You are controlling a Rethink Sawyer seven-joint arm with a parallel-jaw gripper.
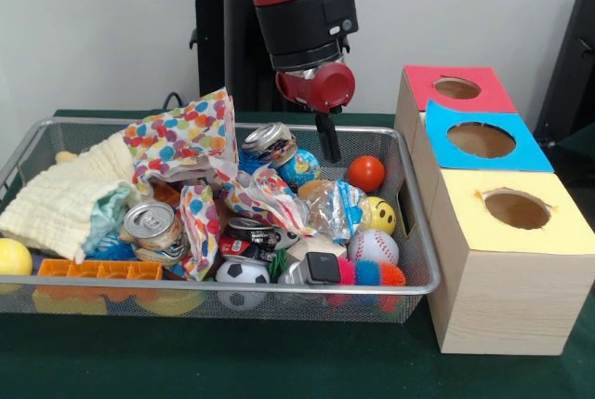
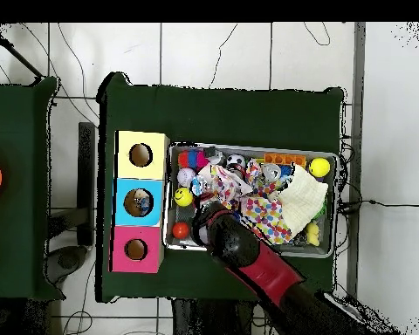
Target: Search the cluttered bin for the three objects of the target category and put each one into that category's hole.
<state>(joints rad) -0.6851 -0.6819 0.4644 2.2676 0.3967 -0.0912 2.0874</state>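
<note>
A wire bin (image 1: 420, 280) holds mixed clutter. Among it are an orange-red ball (image 1: 366, 173), a yellow smiley ball (image 1: 379, 215), a baseball (image 1: 373, 246), a soccer ball (image 1: 243, 272) and a globe-patterned ball (image 1: 299, 168). Cans lie at the back (image 1: 268, 141), the left (image 1: 152, 225) and the middle (image 1: 244, 236). My gripper (image 1: 329, 152) hangs shut and holding nothing over the bin's far side, just left of the orange-red ball. From overhead the arm (image 2: 239, 249) covers the gripper; the orange-red ball (image 2: 180, 230) shows beside it.
Three boxes with round holes stand beside the bin: red (image 1: 456, 90), blue (image 1: 483, 139), yellow (image 1: 521, 213). Polka-dot wrappers (image 1: 186, 139), a cream cloth (image 1: 70, 199), an orange block (image 1: 98, 269), spiky balls (image 1: 370, 273) and a yellow ball (image 1: 11, 257) fill the bin.
</note>
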